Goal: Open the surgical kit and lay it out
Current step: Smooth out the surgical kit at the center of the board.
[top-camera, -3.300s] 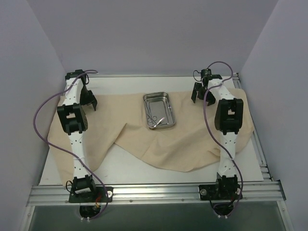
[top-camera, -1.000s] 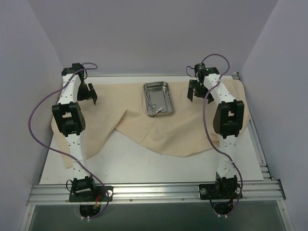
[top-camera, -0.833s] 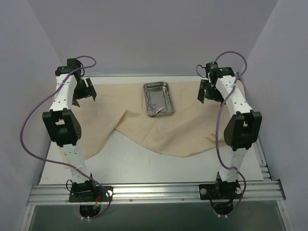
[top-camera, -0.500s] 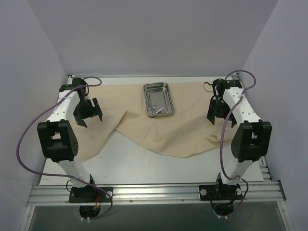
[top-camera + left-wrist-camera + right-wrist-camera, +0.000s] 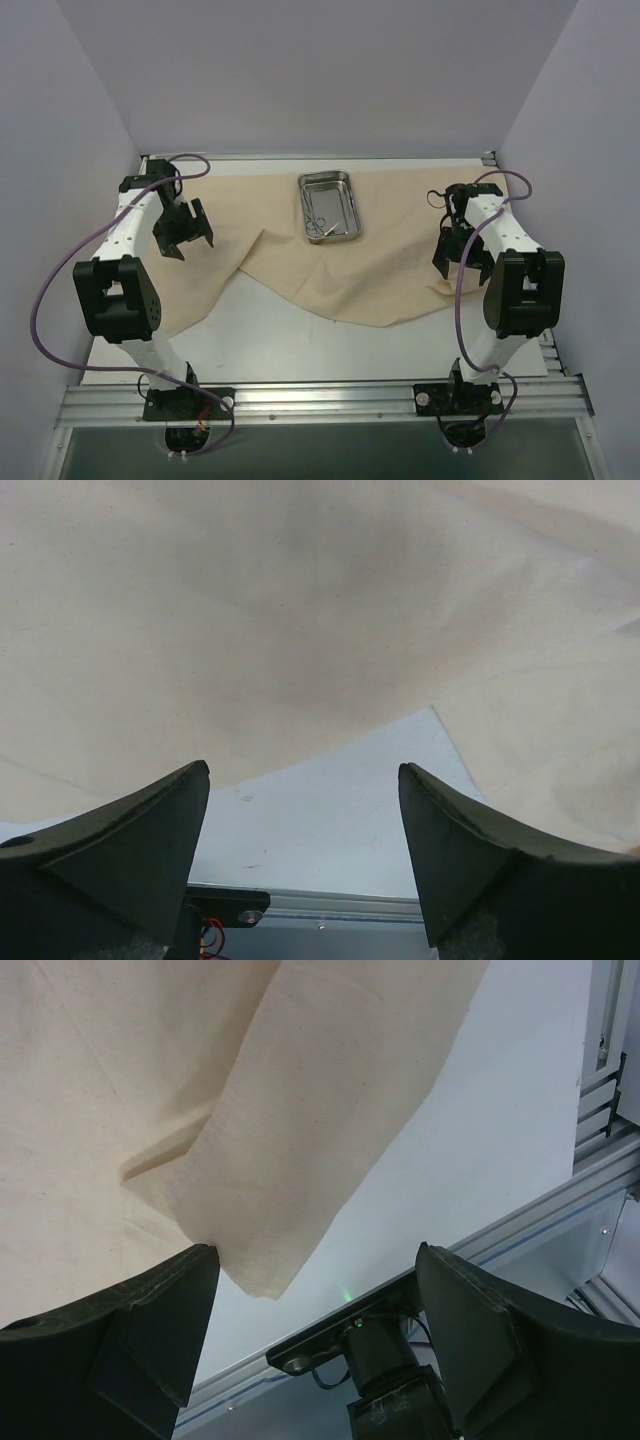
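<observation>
The surgical kit's beige cloth wrap point(image 5: 400, 260) lies spread across the back half of the table, its near edge wavy and folded. A shiny steel tray point(image 5: 330, 206) sits on it at the back centre with thin metal instruments point(image 5: 321, 226) inside. My left gripper point(image 5: 186, 231) hovers over the cloth's left part, open, with cloth point(image 5: 300, 610) and bare table under it and nothing between its fingers point(image 5: 150, 830). My right gripper point(image 5: 456, 256) is open over the cloth's right side, where a folded corner point(image 5: 290, 1150) lies just ahead of its left finger point(image 5: 150, 1310).
The white table surface point(image 5: 300, 345) shows in front of the cloth. An aluminium rail point(image 5: 320, 400) with both arm bases runs along the near edge. More rail point(image 5: 605, 1050) borders the right side. Purple walls close in on the left, back and right.
Both arms have swung outward and drawn back from the far edge toward the near side, ending higher over the cloth's two sides. Cloth and tray have stayed put over the last second.
</observation>
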Robot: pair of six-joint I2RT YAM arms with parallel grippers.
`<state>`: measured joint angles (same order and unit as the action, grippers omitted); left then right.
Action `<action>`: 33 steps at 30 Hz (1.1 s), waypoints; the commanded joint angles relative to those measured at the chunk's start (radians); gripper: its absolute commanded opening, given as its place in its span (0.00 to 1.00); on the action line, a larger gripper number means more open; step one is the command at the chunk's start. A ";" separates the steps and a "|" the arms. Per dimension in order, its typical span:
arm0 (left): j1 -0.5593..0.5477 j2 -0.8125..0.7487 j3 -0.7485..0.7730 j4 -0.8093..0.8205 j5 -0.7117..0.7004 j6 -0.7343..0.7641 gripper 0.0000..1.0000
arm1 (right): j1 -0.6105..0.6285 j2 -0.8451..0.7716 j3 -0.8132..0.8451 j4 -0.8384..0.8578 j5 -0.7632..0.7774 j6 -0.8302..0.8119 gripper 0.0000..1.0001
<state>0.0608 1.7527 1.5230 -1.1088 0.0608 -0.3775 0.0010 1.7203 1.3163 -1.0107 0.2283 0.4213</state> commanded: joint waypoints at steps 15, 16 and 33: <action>0.004 -0.018 0.009 0.037 0.031 0.017 0.85 | -0.095 -0.004 -0.058 0.027 -0.087 0.016 0.62; 0.004 -0.019 0.008 0.037 0.031 0.019 0.85 | -0.096 -0.007 -0.052 0.024 -0.095 0.008 0.66; 0.007 -0.025 -0.018 0.046 0.040 0.019 0.85 | -0.150 -0.016 -0.097 0.026 -0.095 0.071 0.00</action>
<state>0.0608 1.7523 1.5185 -1.0927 0.0872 -0.3721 -0.1211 1.7218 1.2385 -0.9272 0.1211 0.4606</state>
